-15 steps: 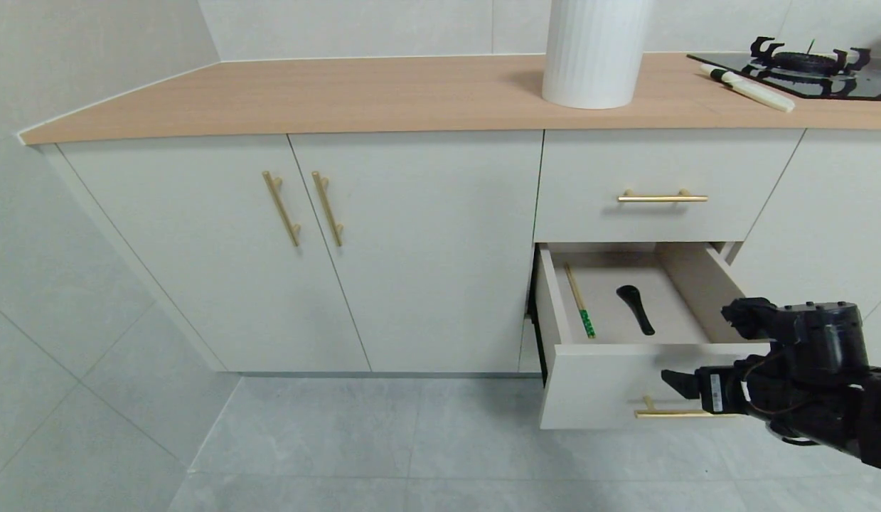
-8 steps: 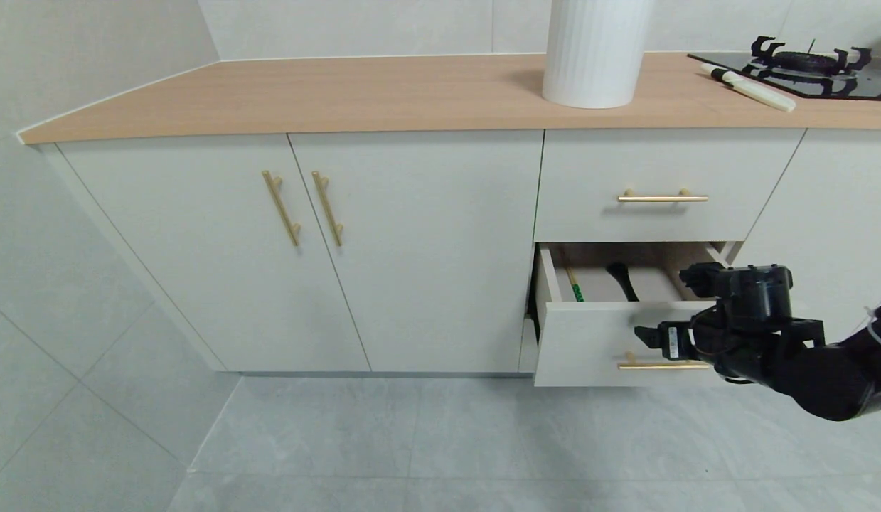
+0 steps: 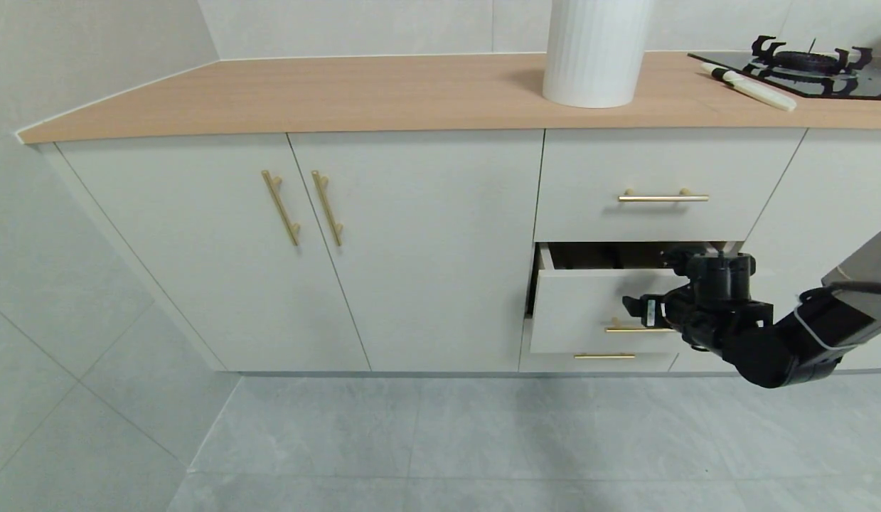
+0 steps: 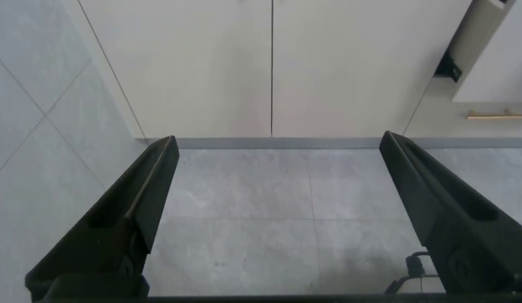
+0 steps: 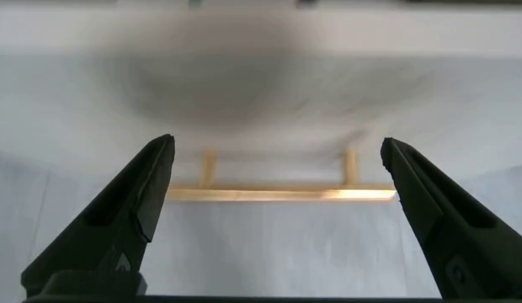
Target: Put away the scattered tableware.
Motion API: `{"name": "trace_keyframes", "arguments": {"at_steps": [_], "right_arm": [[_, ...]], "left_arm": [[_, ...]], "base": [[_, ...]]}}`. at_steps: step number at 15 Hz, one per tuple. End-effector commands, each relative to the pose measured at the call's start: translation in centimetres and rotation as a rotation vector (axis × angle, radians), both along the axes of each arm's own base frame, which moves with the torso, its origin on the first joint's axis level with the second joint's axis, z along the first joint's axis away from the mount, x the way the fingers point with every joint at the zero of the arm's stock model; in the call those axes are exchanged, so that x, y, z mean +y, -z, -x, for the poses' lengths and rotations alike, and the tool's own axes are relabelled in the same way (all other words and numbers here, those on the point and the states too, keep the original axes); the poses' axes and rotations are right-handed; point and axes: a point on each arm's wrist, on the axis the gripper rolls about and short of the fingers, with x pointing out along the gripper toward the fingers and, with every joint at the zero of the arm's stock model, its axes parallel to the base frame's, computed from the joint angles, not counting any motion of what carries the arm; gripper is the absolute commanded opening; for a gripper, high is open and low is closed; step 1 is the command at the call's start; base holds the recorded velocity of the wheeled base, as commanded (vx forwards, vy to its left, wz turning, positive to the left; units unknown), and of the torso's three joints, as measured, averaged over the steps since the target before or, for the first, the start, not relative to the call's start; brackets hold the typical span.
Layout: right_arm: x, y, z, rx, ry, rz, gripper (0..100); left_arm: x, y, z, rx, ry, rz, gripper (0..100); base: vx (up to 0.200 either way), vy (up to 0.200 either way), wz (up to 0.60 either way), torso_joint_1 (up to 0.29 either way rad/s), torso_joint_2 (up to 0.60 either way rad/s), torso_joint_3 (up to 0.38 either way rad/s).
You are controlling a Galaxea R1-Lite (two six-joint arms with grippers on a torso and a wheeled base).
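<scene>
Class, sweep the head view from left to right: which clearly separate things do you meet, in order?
Left cupboard door handle → right cupboard door handle → white ribbed vase → gas hob.

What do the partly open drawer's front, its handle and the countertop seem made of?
Drawer front: matte off-white painted or laminated board, no grain showing.
Handle: brushed brass-coloured metal, with a soft sheen.
Countertop: light wood or wood-look laminate; faint grain, can't tell which.

Soft even light, perhaps from overhead
</scene>
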Motion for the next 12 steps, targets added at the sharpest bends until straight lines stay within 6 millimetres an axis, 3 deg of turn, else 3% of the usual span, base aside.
{"name": "trace_keyframes", "arguments": {"at_steps": [1, 9, 12], "right_arm": [[-0.6, 1.7, -1.0, -0.001, 0.026, 0.003, 100], [-0.4, 3.0, -4.7, -0.167, 0.134, -0.007, 100], [-0.7, 2.7, -5.4, -0.201, 0.145, -0.014, 100]], "left_arm": [[0.0, 0.0, 0.0, 0.000, -0.001, 0.000, 100], [0.0, 0.0, 0.0, 0.000, -0.001, 0.000, 100], [0.0, 0.0, 0.0, 0.000, -0.001, 0.000, 100]], "base": [[0.000, 0.000, 0.00, 0.000, 0.00, 0.000], [0.000, 0.000, 0.00, 0.000, 0.00, 0.000], [0.000, 0.000, 0.00, 0.000, 0.00, 0.000]]}}
